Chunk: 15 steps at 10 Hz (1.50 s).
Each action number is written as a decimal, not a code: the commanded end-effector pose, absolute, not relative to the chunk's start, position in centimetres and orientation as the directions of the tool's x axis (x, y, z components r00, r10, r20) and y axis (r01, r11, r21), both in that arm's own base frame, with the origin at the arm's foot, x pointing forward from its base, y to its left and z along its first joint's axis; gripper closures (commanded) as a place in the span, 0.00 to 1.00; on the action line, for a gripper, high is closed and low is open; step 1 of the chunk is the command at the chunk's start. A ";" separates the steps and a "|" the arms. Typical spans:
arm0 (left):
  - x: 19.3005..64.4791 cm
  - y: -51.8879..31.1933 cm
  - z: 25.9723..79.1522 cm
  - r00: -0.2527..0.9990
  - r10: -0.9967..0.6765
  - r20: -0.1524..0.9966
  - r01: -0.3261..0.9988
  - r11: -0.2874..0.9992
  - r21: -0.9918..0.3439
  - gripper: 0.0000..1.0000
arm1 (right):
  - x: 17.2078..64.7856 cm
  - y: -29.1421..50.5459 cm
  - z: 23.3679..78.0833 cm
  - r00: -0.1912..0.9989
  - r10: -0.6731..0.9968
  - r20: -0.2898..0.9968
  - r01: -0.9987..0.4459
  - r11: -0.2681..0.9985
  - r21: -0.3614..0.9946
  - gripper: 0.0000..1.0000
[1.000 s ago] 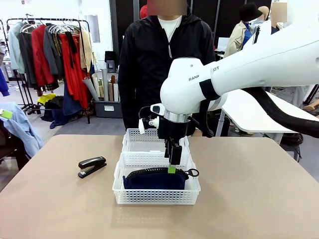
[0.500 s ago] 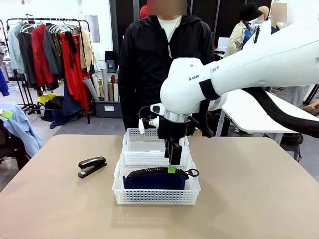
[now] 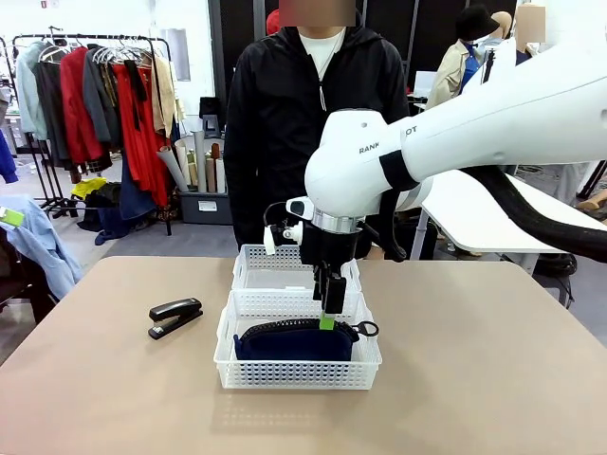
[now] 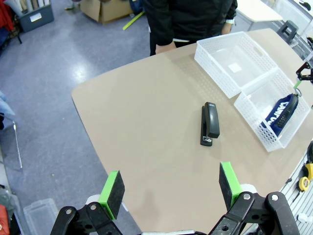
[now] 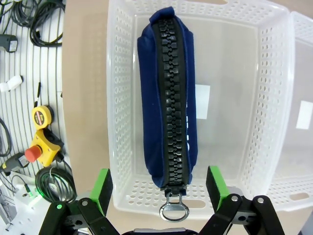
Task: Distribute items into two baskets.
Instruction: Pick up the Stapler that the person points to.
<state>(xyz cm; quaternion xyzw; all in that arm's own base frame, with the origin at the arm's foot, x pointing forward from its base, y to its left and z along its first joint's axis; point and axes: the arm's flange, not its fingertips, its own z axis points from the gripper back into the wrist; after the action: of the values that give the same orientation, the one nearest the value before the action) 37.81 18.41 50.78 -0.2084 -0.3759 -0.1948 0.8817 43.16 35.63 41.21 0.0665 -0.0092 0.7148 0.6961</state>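
The navy pouch [image 3: 294, 341] lies in the nearer white basket [image 3: 237, 365], zipper up, its ring pull [image 5: 173, 211] at the basket's right end. My right gripper [image 3: 327, 320] hangs open just above the pouch's ring end, its green pads [image 5: 101, 187] wide apart on either side of the pouch [image 5: 167, 98]. The farther basket [image 3: 251, 258] stands right behind it, with nothing in it. On the table left of the baskets lies the black stapler [image 3: 174, 317]. My left gripper [image 4: 169, 188] is open high above the table's corner, well away from the stapler [image 4: 210, 124].
A person in a black jacket [image 3: 313, 114] stands at the far edge behind the baskets. A yellow tape measure [image 5: 40, 115], a red stop button [image 5: 33, 152] and cables lie on the slatted surface beside the table. Bare tabletop [image 3: 474, 379] spreads right of the baskets.
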 end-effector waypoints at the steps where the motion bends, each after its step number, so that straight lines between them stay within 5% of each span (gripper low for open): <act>1: 37.9 18.5 50.6 0.620 -0.184 0.763 0.517 0.827 -0.221 0.00 | 43.2 35.6 41.3 -0.019 0.994 0.110 -0.997 -0.027 0.076 0.00; 9: 37.9 18.5 50.6 0.620 -0.184 0.763 0.517 0.827 -0.221 0.00 | 43.2 35.6 41.2 -0.022 0.994 0.108 -0.996 -0.031 0.079 0.00; 15: 37.9 18.5 50.6 0.620 -0.184 0.763 0.517 0.827 -0.221 0.00 | 37.8 12.7 48.7 0.424 0.830 0.363 -0.902 0.425 0.082 0.00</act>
<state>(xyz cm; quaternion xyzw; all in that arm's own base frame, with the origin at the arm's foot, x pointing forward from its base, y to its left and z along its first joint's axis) 37.82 18.40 50.78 -0.2079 -0.3756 -0.1950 0.8819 40.15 14.67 49.40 0.1207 -0.1037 0.5416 0.8255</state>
